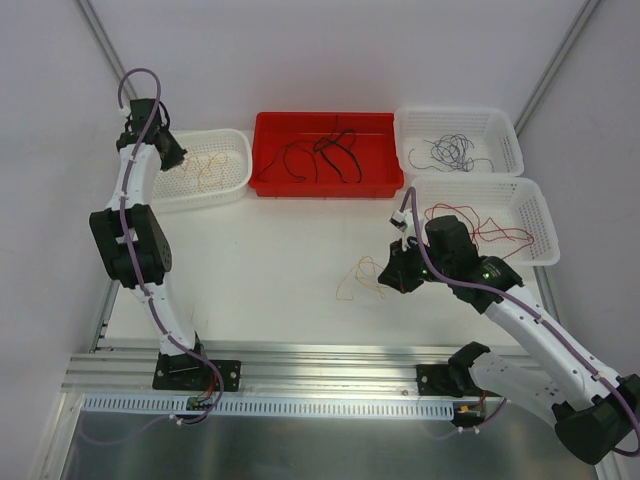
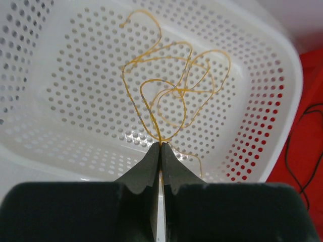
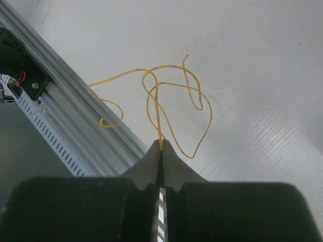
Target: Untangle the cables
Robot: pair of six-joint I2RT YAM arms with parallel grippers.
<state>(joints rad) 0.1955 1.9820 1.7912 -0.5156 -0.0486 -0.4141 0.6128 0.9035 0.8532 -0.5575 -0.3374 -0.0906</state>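
Observation:
My left gripper [image 1: 178, 158] [image 2: 161, 146] is shut on a yellow cable [image 2: 171, 91] that hangs coiled over the floor of the white basket [image 1: 232, 185] [image 2: 282, 75] at the back left. My right gripper [image 1: 384, 275] [image 3: 161, 146] is shut on another yellow cable [image 1: 355, 280] [image 3: 166, 101], whose loops hang over the white table near its front edge. Black cables [image 1: 325, 155] lie in the red bin [image 1: 270, 125]. Dark purple-blue cables [image 1: 450, 152] lie in the back right white basket [image 1: 508, 135]. Red cables [image 1: 480, 225] lie in the near right white basket [image 1: 545, 225].
A grey metal rail [image 1: 320, 370] [image 3: 65, 91] runs along the table's front edge, close under the right gripper's cable. The red bin's corner shows in the left wrist view [image 2: 308, 126] beside the basket.

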